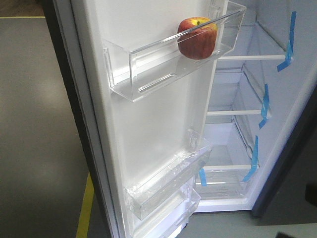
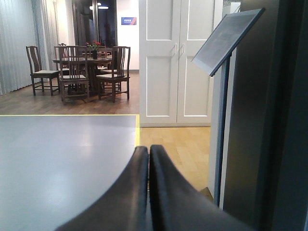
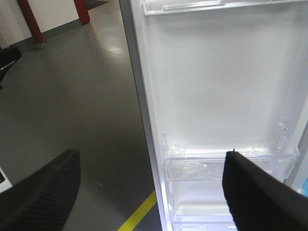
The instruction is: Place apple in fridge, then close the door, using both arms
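The red apple [image 1: 197, 38] with a yellow patch sits in the upper clear bin [image 1: 148, 64] on the white inside of the open fridge door [image 1: 148, 134]. The fridge [image 1: 247, 99] stands open, showing white walls and glass shelves with blue tape strips. My right gripper shows at the lower right edge of the front view. My left gripper [image 2: 148, 150] is shut and empty, pointing past the door's dark edge [image 2: 250, 144] toward a room. My right gripper [image 3: 151, 161] is open and empty, its fingers on either side of the door's edge, facing the door's inside [image 3: 216, 86] above a lower clear bin [image 3: 226, 161].
Grey floor with a yellow line [image 1: 85, 208] lies left of the door. The left wrist view shows white double doors [image 2: 175, 57], a dining table with chairs [image 2: 79, 72] and wooden flooring. Lower door bins [image 1: 168, 188] stick out below the apple.
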Available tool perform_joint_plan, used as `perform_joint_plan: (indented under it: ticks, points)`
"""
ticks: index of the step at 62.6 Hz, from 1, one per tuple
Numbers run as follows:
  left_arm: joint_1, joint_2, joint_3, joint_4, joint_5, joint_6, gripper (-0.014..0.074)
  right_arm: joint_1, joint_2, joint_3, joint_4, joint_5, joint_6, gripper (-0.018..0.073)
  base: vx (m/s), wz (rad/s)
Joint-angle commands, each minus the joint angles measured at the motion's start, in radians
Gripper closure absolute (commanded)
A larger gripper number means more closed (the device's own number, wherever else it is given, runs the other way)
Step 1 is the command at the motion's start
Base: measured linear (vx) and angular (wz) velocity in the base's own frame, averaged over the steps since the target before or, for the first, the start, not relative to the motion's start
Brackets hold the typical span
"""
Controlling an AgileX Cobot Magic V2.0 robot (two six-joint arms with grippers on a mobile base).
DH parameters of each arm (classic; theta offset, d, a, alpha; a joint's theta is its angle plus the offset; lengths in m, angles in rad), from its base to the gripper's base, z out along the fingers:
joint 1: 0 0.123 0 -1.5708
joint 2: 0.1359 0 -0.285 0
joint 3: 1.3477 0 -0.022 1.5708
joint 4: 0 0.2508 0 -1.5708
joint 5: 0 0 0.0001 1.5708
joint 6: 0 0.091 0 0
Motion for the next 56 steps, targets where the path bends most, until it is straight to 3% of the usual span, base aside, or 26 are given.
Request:
perform_joint_plan:
  ticks: [1,27,47,56]
  points:
    - [-0.002,-0.015,0.021,-0.012,-0.077,-0.01,0.0603,-0.002,-0.057,0.03,0.035,-0.026,0.0,-0.0019,0.0,0.0]
    - [-0.002,-0.015,0.021,-0.012,-0.077,-0.01,0.0603,-0.002,-0.247,0.149,0.058,0.13,0.002,-0.0019,0.0,0.0]
    - [-0.002,-0.015,0.021,-0.011,-0.095,-0.01,0.0603,-0.002,-0.247,0.149,0.06,0.136,0.002,-0.0019,0.0,0.0]
    - [-0.002,-0.011,-0.018,-0.052,-0.099,-0.012,0.0603,-0.002,-0.247,0.149,0.06,0.136,0.002,-0.0019,0.0,0.0]
